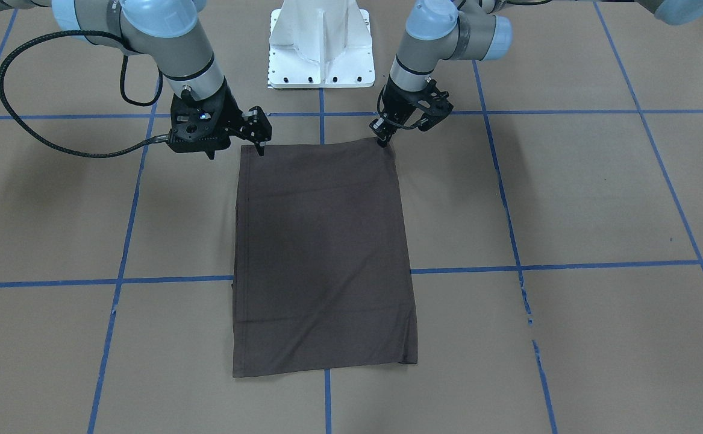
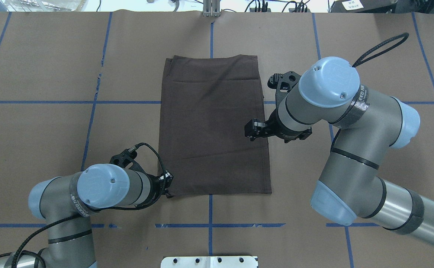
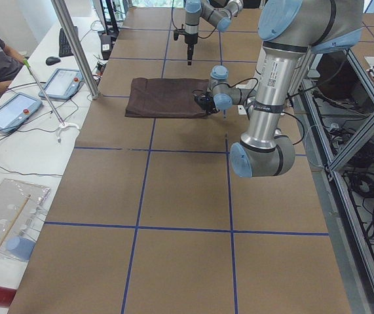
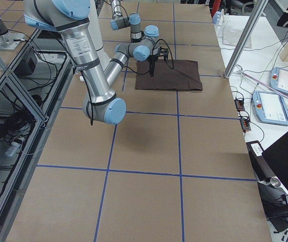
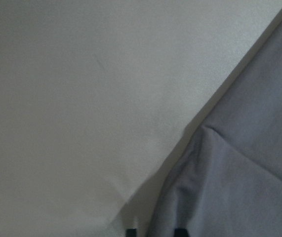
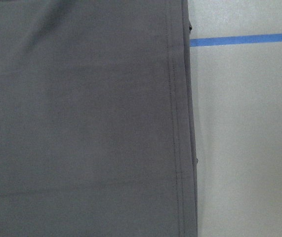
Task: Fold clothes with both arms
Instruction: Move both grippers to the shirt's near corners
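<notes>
The dark brown-grey T-shirt (image 1: 324,253) lies flat on the table, folded into a long rectangle with its short edges toward and away from the robot. My left gripper (image 1: 382,142) is down at the shirt's corner nearest the robot on its left side, shut on the shirt. In the left wrist view that corner (image 5: 215,187) is slightly puckered and runs between the two fingertips. My right gripper (image 1: 235,152) hangs open above the other robot-side corner, clear of the cloth. The right wrist view looks down on the shirt's hemmed side edge (image 6: 178,123).
Brown paper with blue tape lines (image 1: 568,265) covers the table. The white pedestal base (image 1: 322,45) stands behind the shirt between the arms. A black cable (image 1: 38,129) loops off the right arm. A person and tablets (image 3: 10,108) are at the far side bench.
</notes>
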